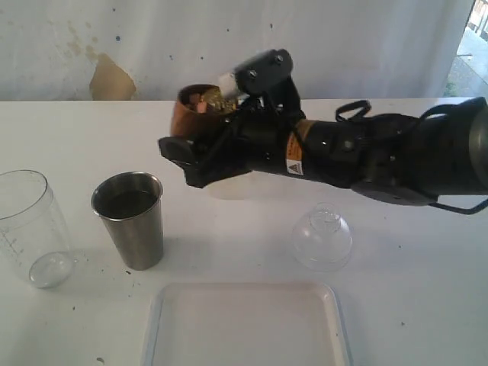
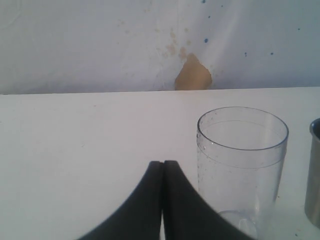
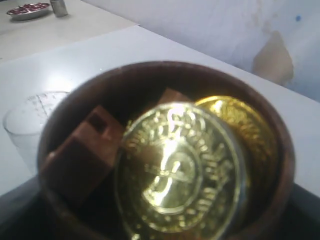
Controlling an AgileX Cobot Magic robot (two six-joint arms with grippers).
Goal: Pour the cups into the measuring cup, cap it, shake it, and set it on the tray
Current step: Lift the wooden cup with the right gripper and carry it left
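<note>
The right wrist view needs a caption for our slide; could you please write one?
Close-up into the wooden cup, holding gold coins and brown blocks, clear measuring cup behind.

Warning-triangle sticker on right arm; its txt, measuring cup marks illegible.

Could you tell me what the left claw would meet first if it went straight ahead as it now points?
Probably nothing over the table until the white backdrop; the measuring cup stands just beside that line.
</note>
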